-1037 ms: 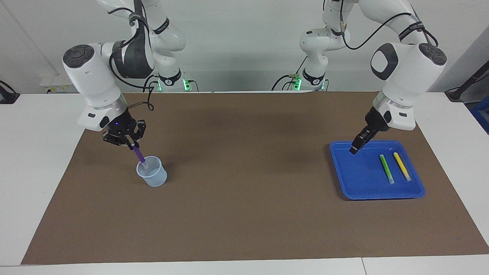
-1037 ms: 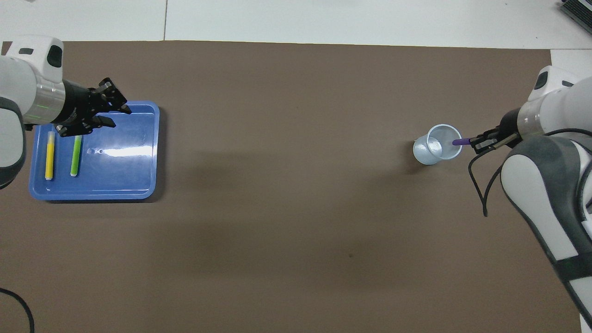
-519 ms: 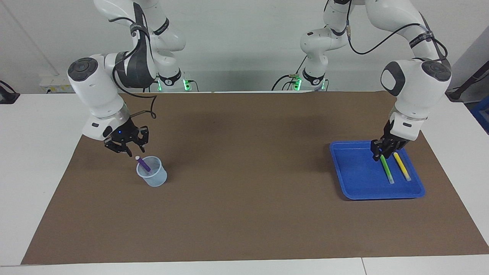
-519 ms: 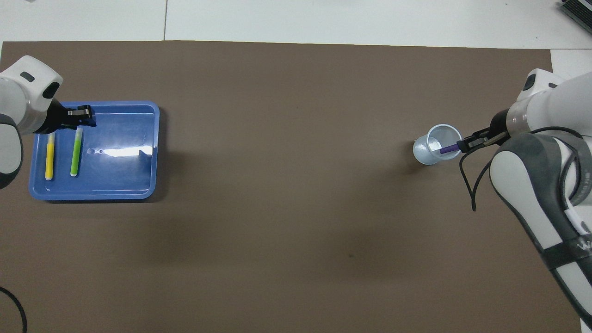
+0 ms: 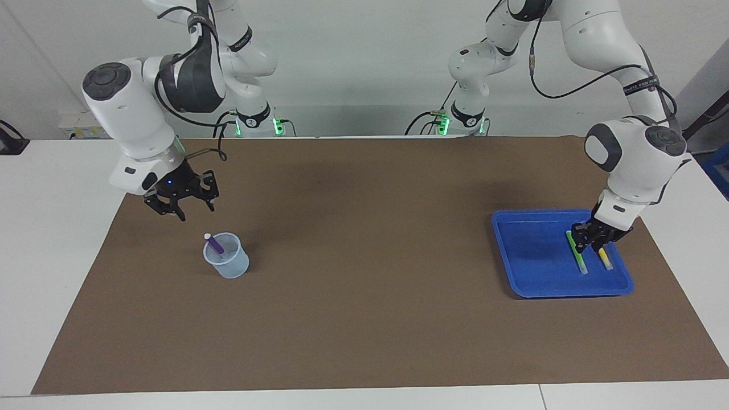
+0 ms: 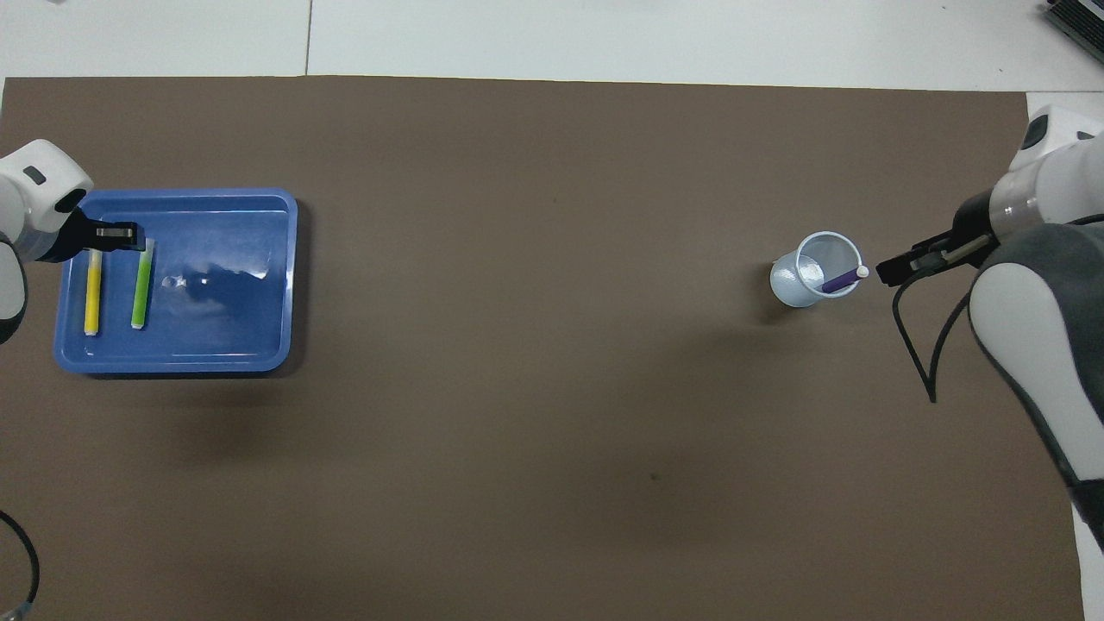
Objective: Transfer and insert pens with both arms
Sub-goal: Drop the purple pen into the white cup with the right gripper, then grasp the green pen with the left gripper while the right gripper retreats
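Pens in tray: green pen (image 5: 577, 254) and yellow pen (image 5: 603, 259) lie side by side in the blue tray (image 5: 529, 267), at the left arm's end of the table, the yellow one closer to that end.
Purple pen: purple pen (image 5: 214, 244) stands tilted in the pale cup (image 5: 228, 263), its white cap end leaning on the rim, toward the right arm's end of the table.
Left gripper: left gripper (image 5: 589, 244) is above the tray, over the ends of the green and yellow pens that lie nearer the robots; its fingers are partly open, but I cannot tell whether they touch either pen.
Right gripper: right gripper (image 5: 183, 206) hangs in the air above the mat beside the cup, fingers spread and holding nothing, clear of the purple pen.
Facing view: shows the height of each gripper, the left one above the tray, the right one well above the cup rim.
Overhead view: shows the left gripper (image 6: 112, 240) covering the pens' tips, and the right gripper (image 6: 901, 269) just beside the purple pen's cap.
Surroundings: brown mat (image 5: 364, 319) under the cup and tray; white table (image 5: 51, 228) around it; a black cable (image 6: 918, 345) hangs from the right arm.
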`<state>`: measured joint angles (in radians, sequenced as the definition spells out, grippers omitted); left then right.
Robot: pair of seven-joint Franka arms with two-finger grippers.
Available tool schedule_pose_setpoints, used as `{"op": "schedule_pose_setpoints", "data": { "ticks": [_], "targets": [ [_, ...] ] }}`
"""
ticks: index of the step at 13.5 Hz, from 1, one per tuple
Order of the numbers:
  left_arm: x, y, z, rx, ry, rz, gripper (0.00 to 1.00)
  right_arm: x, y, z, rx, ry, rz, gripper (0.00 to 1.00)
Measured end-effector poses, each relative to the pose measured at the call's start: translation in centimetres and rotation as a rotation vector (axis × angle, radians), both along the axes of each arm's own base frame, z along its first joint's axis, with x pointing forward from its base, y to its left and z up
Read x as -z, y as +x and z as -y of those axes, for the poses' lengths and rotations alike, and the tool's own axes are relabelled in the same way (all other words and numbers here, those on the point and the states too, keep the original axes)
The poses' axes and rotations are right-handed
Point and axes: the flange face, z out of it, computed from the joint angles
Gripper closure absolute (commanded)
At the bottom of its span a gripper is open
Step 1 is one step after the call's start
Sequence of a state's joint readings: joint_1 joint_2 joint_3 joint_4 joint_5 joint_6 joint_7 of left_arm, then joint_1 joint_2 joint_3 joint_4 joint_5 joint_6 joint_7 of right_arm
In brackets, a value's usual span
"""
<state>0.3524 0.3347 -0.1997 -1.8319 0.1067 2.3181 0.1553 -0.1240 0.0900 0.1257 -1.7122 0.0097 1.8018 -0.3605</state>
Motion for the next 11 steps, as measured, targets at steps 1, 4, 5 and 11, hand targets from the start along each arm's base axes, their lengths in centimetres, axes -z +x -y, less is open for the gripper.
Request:
{"op": "schedule_pose_setpoints", "data": {
  "ticks": [1, 4, 5, 11],
  "targets": [
    [1.3, 0.2, -0.5, 0.008, -0.004, -0.002, 0.6, -1.5, -0.4, 0.2, 0.019, 0.006, -0.012, 0.33],
    [3.8, 0.5, -0.2, 0.022, -0.017, -0.021, 0.6, -4.0, -1.8, 1.3, 0.089, 0.103, -0.036, 0.33],
    [4.2, 0.4, -0.2, 0.026, -0.015, -0.028, 0.6, -4.3, -2.0, 1.7, 0.116, 0.152, -0.04, 0.33],
    [5.2, -0.4, -1.6, 0.101, 0.057, -0.056, 0.59, -4.6, -2.3, 0.1, 0.277, 0.312, -0.09, 0.33]
  ]
}}
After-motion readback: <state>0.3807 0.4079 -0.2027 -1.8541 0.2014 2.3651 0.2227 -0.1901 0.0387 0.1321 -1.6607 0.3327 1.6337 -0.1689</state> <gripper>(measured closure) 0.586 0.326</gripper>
